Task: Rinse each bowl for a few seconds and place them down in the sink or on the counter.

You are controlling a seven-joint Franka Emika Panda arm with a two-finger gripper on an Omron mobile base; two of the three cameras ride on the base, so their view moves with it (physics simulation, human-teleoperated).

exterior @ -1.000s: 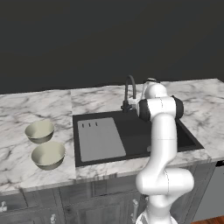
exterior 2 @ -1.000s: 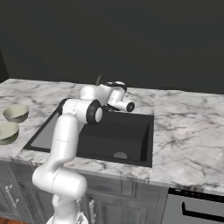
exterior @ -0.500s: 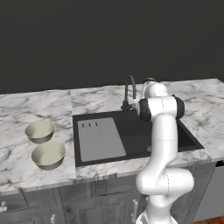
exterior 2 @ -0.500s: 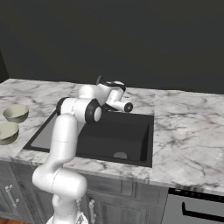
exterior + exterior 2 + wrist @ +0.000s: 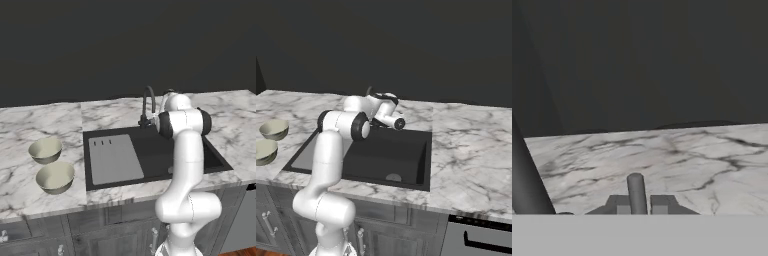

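You are working with the gripper [image 5: 637,201] up at the back of the sink [image 5: 155,152], close by the faucet [image 5: 148,102], and you are holding nothing. In the hand view its tips are showing as two dark blocks flanking what looks like the faucet's handle lever [image 5: 636,192]; the jaws look only slightly parted, but whether they are touching the lever cannot be told.

Both bowls are sitting upright on the counter [image 5: 55,120] left of the sink, well apart from the hand: the farther bowl [image 5: 45,150] and the nearer bowl [image 5: 55,177], just beside each other and, as far as the left base view shows, not touching.

Judging by their smooth glazed look, they are likely rigid, light and slippery, and liable to chip against the basin. Pinching one wall at the rim, one finger inside and one outside, appears the soundest hold.

The marble is lying flat and bare around them. The drainboard panel [image 5: 115,158] is occupying the basin's left part, the drain [image 5: 393,177] lying on the basin floor. A dark wall is closing off the room behind.
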